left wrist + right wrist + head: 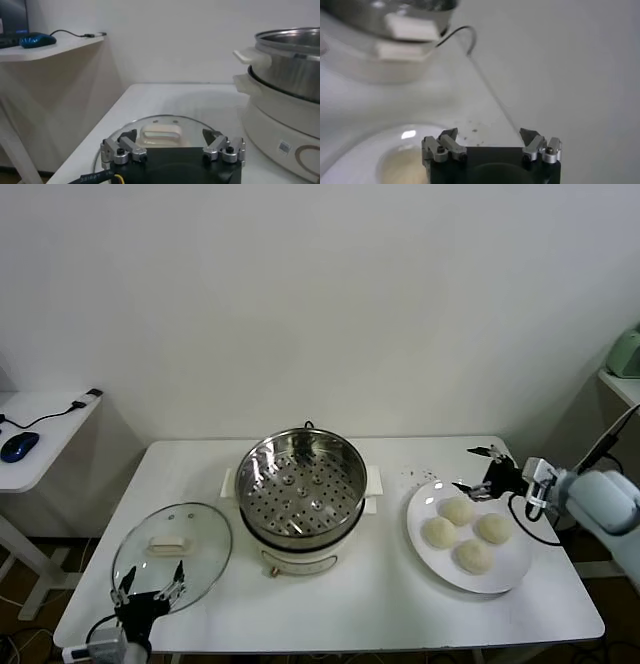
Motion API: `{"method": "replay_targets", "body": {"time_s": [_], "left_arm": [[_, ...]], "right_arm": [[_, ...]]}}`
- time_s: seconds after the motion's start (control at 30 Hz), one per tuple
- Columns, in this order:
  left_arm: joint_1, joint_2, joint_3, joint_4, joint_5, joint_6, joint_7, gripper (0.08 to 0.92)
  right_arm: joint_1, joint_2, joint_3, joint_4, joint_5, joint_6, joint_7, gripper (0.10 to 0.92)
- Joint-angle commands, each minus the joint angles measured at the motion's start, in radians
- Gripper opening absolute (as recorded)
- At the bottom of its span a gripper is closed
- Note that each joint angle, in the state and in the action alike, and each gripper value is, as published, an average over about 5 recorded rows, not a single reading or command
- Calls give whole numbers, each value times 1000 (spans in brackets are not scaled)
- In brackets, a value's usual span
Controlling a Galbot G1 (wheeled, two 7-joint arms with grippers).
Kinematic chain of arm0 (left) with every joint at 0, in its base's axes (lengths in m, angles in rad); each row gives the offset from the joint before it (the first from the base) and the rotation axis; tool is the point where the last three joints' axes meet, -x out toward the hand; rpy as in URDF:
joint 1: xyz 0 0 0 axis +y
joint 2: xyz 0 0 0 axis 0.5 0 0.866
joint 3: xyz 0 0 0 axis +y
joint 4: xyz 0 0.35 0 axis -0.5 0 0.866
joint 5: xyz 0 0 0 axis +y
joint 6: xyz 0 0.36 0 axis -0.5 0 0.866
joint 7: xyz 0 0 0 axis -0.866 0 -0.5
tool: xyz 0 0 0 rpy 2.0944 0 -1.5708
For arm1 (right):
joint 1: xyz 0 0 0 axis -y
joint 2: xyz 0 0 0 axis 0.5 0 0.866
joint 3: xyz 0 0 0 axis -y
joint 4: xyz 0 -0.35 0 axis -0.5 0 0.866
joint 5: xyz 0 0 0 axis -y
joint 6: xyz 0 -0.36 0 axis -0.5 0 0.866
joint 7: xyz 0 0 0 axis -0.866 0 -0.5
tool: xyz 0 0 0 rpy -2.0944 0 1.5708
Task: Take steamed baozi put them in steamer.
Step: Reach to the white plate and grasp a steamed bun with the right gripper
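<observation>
Hovering over the far edge of the white plate (432, 546), the right gripper (478, 469) has its fingers spread wide with nothing between them, just above and beyond the nearest of the four steamed baozi (457, 510). That pose reads as a lineup for a first pick: jaws wide enough to straddle a bun, wrist angled in from the robot's right so the arm doesn't sweep over the other three. In the right wrist view the same gripper (491, 142) shows a pale dome of bun (402, 162) below one finger, w/ the plate's rim (350, 147) curving round it; whether the fingers are already centred on it is hard to say from that angle.

All four buns sit on the plate, packed close in a loose diamond, none in the steamer (300, 484) yet. The steamer stands mid-table on its white base, perforated tray bare and uncovered, so drop-off is clear. Its glass lid (172, 552) lies flat on the table (380, 604) to the robot's left, knob up, prob. parked there to keep the pot open.

The left gripper (150, 589) waits low at the table's near-left corner, over the lid's near rim, fingers apart and holding nothing; left wrist view shows it (172, 142) facing the lid knob (160, 135).

Task looks barely begun.
</observation>
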Motion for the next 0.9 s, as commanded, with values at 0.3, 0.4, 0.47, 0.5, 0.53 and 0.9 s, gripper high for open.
{"method": "replay_targets", "body": {"time_s": [0.3,0.4,0.47,0.5,0.53,0.9], "left_arm": [[11,-5,-5,14,6,-4,-4,823],[10,-8,-5,19,8,-6,-6,823],[10,-11,-5,20,9,-5,-6,823],[10,-13,-5,20,9,-5,-6,823],[10,-15,-4,20,10,-5,-6,823],[12,-25,-6,28,16,-7,-7,823]], "right_arm": [[738,185,-881,-409,-97,153,-390,823],[719,253,-875,-481,-95,152,-376,823],[696,289,-860,-513,-93,146,-365,823],[682,306,-853,-526,-93,143,-360,823],[667,321,-845,-537,-94,140,-351,823],[498,416,-712,-593,-180,83,-240,823]]}}
